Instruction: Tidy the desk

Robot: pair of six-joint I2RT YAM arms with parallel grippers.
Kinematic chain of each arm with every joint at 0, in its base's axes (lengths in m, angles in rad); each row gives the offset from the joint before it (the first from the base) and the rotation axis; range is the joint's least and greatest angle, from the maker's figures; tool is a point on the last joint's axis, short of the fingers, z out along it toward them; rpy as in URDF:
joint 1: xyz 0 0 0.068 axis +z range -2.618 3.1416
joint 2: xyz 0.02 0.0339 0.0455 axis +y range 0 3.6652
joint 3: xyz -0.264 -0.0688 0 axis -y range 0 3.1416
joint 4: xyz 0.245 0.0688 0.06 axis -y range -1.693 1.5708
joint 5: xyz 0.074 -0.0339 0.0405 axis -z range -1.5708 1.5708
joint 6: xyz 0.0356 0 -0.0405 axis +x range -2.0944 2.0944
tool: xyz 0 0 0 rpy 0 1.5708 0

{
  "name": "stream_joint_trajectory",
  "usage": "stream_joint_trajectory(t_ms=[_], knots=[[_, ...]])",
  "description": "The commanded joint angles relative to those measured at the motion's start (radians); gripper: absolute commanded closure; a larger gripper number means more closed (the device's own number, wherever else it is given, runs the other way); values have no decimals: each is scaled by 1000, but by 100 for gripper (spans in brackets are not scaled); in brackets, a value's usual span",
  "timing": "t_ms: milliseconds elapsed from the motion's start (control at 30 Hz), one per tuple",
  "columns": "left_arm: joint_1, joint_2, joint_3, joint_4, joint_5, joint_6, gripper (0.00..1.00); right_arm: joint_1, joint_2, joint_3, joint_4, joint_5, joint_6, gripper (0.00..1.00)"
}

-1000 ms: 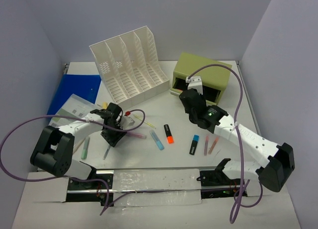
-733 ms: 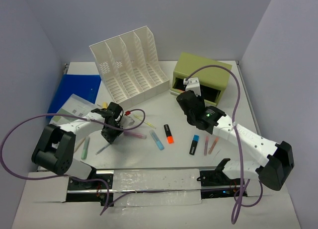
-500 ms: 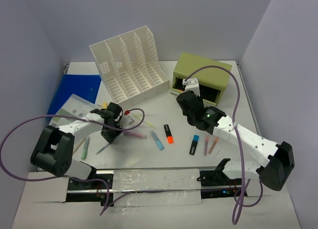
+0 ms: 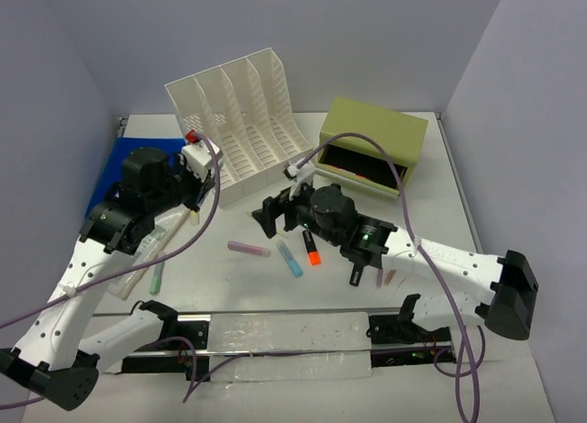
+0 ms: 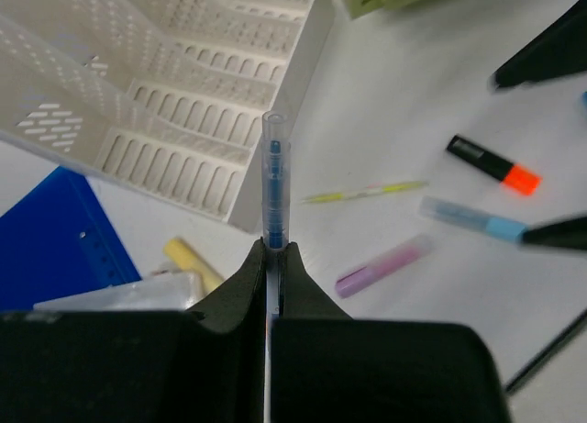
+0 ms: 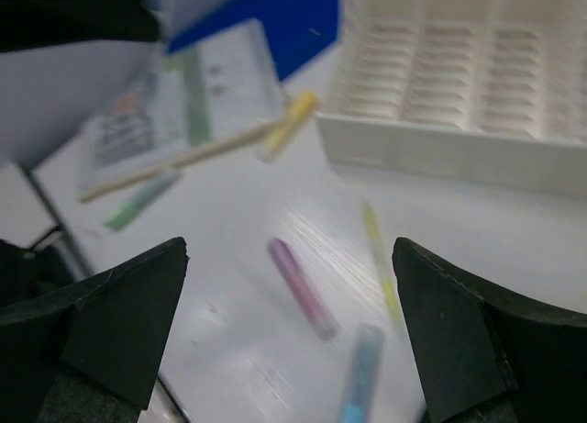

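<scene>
The white desk is strewn with markers. My left gripper is raised near the front corner of the white file rack. In the left wrist view the left gripper is shut on a clear blue pen that sticks out forward. My right gripper is open and empty, high over the desk middle. In the right wrist view the right gripper has its jaws spread wide around a pink marker and a light-blue marker.
The olive drawer box stands at the back right with its drawer open. A blue folder and papers lie at the left. An orange-tipped marker, a blue-black marker, a green marker and a yellow-green pen lie loose.
My left arm has lifted off the desk with the blue pen and moved back toward the rack. My right arm has swung left from the drawer box to above the pink and light-blue markers.
</scene>
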Motion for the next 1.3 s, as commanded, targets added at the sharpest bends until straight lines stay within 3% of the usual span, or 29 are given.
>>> stream_joint_trajectory(t_ms=[0,200,267,300,333,367,467,800,1033,1267], knots=[[3,17,84,6,138,-152,100,59,86,26,408,-234,-29,0],[3,47,144,-17,216,-244,100,138,223,125,511,-172,-46,11],[3,46,151,-19,236,-257,100,138,269,162,519,-117,2,22],[3,41,152,-19,241,-261,100,138,284,180,504,-86,15,22],[3,34,154,-22,252,-264,100,138,300,201,475,-39,28,36],[3,29,155,-24,258,-263,100,138,305,204,467,-15,33,42],[3,18,157,-30,275,-273,100,138,310,191,505,19,49,47],[3,3,162,-53,278,-310,100,138,315,195,456,116,71,56],[3,17,148,-9,103,-296,100,154,254,154,410,6,45,54],[3,27,148,-3,92,-296,100,162,177,77,403,172,67,46]])
